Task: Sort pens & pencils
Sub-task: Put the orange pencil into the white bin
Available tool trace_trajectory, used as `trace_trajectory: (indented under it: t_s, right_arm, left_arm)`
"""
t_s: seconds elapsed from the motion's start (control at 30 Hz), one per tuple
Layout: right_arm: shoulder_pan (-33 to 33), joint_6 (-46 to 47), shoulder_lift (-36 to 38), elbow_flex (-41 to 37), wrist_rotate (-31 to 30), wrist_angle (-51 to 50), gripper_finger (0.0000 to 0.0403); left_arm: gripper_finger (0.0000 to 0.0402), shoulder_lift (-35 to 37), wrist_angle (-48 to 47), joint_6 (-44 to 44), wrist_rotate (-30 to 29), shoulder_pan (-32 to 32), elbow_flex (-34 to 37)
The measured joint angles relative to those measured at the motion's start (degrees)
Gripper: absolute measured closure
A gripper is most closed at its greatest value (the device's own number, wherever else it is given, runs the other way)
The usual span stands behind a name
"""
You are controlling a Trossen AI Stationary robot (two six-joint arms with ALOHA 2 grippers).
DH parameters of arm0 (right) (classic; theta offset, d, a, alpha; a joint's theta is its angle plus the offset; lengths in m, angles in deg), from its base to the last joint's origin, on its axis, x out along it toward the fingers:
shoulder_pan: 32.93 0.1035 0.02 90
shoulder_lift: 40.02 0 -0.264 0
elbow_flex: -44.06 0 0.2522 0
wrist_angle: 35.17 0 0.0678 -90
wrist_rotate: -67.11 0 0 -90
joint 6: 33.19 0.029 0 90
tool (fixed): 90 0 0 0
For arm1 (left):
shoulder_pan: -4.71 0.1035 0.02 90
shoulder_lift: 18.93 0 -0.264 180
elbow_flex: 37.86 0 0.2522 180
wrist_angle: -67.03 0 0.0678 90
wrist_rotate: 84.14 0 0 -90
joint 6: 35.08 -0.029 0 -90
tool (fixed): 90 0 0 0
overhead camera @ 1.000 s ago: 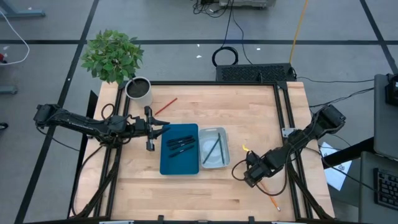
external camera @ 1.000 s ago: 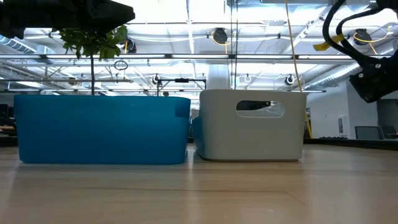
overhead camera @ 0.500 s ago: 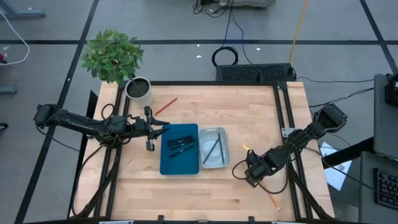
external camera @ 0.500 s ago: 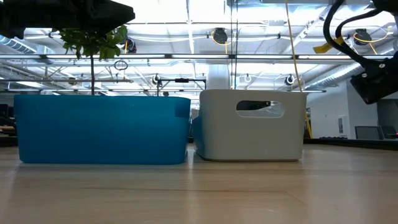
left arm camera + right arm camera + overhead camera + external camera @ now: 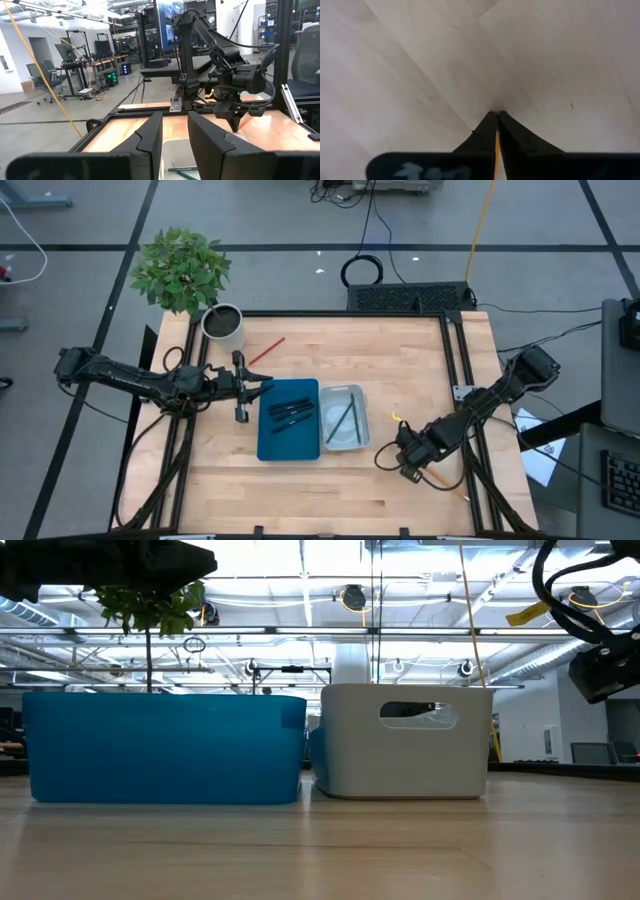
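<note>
Bench (image 5: 340, 480) carries blue tray (image 5: 289, 420) with the pens (image 5: 289, 412), grey tray (image 5: 345, 418) with pencils (image 5: 343, 419) — sorted by kind. Right end effector (image 5: 411, 463) clamped on an orange pencil (image 5: 496, 150); one red pencil (image 5: 267, 351) lies loose. Left end effector (image 5: 240, 386) waits beside the blue tray, fingers apart.

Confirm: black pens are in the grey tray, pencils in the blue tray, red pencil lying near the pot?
Swapped. The high view shows the pens in the blue tray and the pencils in the grey tray. The red pencil does lie near the pot.
</note>
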Motion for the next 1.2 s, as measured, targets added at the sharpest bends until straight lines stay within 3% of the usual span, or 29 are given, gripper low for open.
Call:
trace_trajectory:
  t_s: [0.33, 0.53, 0.77, 1.0, 1.2]
  right_arm:
    - [-0.2, -5.7, 9.5, -0.2, -10.3, -1.0, 0.0402]
    - [-2.4, -14.2, 17.5, -0.1, -17.1, 0.2, 0.0403]
    - [-8.7, -32.1, 29.4, -0.1, -24.0, 5.5, 0.0403]
    - [-17.7, -55.0, 38.6, 0.0, -24.3, 17.0, 0.0403]
    - [-23.6, -71.6, 40.0, 0.0, -21.2, 29.8, 0.0403]
  left_arm:
    - [0.0304, 0.0, 0.1, 0.0, 0.0, 0.0, 0.0]
    - [0.0304, 0.0, 0.1, -0.2, 0.0, 0.0, 0.0]
    - [0.0304, 0.0, 0.1, -0.2, 0.0, 0.0, 0.0]
    - [0.0304, 0.0, 0.6, -0.4, 0.0, 0.0, 0.0]
    - [0.0304, 0.0, 0.9, -0.4, 0.0, 0.0, 0.0]
